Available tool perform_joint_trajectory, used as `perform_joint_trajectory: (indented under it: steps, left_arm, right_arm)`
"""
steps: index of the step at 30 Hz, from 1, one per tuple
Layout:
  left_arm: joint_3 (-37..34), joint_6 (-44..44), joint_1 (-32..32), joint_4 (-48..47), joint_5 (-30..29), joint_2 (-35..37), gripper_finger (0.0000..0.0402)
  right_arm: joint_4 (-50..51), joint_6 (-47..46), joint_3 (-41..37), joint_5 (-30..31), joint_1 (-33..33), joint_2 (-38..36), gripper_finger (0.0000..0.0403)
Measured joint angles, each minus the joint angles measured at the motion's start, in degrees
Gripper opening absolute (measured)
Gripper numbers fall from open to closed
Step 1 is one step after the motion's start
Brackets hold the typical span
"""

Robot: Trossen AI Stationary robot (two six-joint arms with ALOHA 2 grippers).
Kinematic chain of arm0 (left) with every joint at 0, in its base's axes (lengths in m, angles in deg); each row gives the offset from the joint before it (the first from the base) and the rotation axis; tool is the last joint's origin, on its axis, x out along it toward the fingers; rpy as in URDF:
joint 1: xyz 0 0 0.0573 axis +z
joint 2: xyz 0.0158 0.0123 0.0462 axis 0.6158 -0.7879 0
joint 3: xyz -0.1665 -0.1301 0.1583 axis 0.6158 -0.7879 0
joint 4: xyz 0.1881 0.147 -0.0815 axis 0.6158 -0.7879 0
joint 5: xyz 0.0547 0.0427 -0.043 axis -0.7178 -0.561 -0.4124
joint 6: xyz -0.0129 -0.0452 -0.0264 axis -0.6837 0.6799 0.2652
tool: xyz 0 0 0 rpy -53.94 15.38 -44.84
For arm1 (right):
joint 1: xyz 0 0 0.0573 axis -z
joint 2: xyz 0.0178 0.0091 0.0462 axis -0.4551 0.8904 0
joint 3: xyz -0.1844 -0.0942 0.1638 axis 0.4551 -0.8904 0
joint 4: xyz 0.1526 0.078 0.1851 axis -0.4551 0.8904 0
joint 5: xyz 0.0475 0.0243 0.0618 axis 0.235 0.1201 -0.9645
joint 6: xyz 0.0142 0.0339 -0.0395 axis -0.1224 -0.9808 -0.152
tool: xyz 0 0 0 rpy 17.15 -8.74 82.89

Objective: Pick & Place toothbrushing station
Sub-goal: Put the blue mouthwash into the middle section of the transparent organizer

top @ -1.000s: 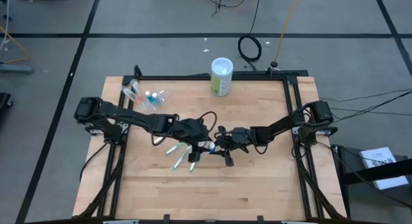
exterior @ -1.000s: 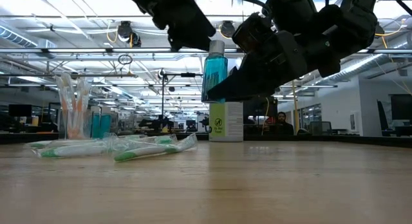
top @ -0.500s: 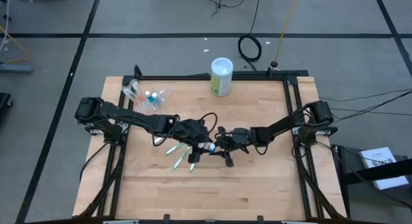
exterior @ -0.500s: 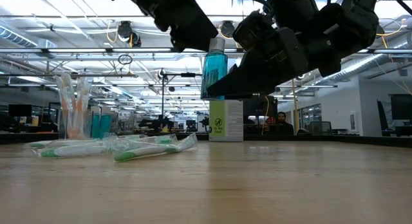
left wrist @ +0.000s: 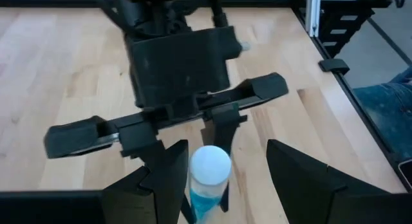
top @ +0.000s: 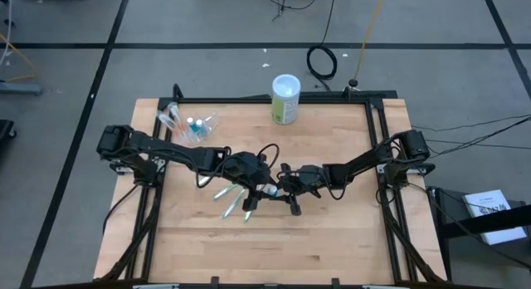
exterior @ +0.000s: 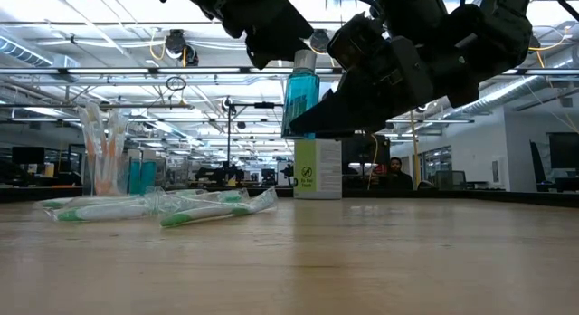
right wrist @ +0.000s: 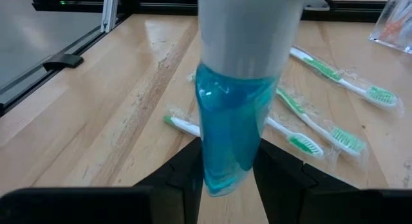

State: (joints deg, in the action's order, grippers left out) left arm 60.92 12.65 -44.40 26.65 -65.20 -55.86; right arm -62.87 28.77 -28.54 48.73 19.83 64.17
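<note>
Right gripper (right wrist: 228, 179) pinches a teal tube (right wrist: 235, 114) by its lower body – light, slick plastic, likely squashy; left gripper (left wrist: 225, 169) is spread open around its white cap (left wrist: 210, 165).

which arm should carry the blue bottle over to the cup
Left, probably: the cup stands near the left arm's base, and the left gripper is open around the bottle, which the right gripper holds.

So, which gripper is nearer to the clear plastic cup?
Left. The left gripper is mid-table, toward the clear plastic cup; the right gripper, holding a teal tube, is just beyond it.
</note>
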Motion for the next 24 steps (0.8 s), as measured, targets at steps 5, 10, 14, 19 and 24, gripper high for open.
perform_joint_trajectory:
  steps: [5,10,14,19,24]
  left_arm:
    - [0.00,-1.93,-0.34,-0.41,0.15,0.00,0.0216]
    - [0.00,-2.86,0.02,0.39,0.07,-1.33,0.0216]
    - [-0.01,-3.00,0.23,0.74,-0.20,-2.07,0.0216]
    - [-0.11,-2.68,0.42,-0.04,-0.24,-2.35,0.0216]
    - [-0.04,-2.95,0.42,0.07,-0.23,-1.73,0.0216]
  right_arm:
    - [0.02,0.00,0.00,-0.04,0.00,0.02,0.0116]
    - [0.33,-0.03,0.00,-0.08,0.00,0.02,0.0116]
    - [0.14,-0.25,0.04,0.02,0.00,0.02,0.0116]
    - [0.08,-0.26,0.04,-0.02,0.00,0.02,0.0116]
    - [0.07,-0.26,0.04,0.00,0.00,0.02,0.0116]
